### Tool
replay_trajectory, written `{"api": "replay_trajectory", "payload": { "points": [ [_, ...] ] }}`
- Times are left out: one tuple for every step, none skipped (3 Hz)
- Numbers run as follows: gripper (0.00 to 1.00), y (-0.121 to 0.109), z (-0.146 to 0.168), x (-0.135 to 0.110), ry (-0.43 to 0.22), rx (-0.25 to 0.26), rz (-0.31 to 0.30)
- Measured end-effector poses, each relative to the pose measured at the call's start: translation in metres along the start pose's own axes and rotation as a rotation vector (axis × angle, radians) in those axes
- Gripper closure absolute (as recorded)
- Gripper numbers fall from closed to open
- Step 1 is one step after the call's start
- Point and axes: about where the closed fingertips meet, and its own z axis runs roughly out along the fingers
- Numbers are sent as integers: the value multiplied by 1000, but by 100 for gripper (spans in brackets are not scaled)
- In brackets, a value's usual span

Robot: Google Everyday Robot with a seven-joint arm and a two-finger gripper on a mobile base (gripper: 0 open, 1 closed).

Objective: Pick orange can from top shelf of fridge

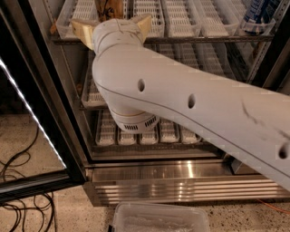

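The orange can (110, 7), tan with dark lettering, stands at the front of a white lane tray on the top shelf (181, 40) of the fridge (181, 172). Only its lower part shows at the top edge of the camera view. My gripper (114, 23) is at the shelf's front edge right in front of the can. Its tan fingers (83, 31) are spread wide to the left and right of the can, and I see no contact. My white arm crosses the view from the lower right and hides most of the middle shelf.
A blue-and-white can (259, 13) stands at the right of the top shelf. The open black-framed glass door (34, 118) with a light strip is at the left. Cables (18, 190) lie on the floor. A clear plastic bin (158, 219) sits below the fridge.
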Motion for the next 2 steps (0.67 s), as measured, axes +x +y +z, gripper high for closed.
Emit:
{"api": "replay_trajectory", "payload": {
  "points": [
    [9,-2,8,-2,3,20,-42],
    [14,-6,12,-2,-5,59,-66]
  ]
}}
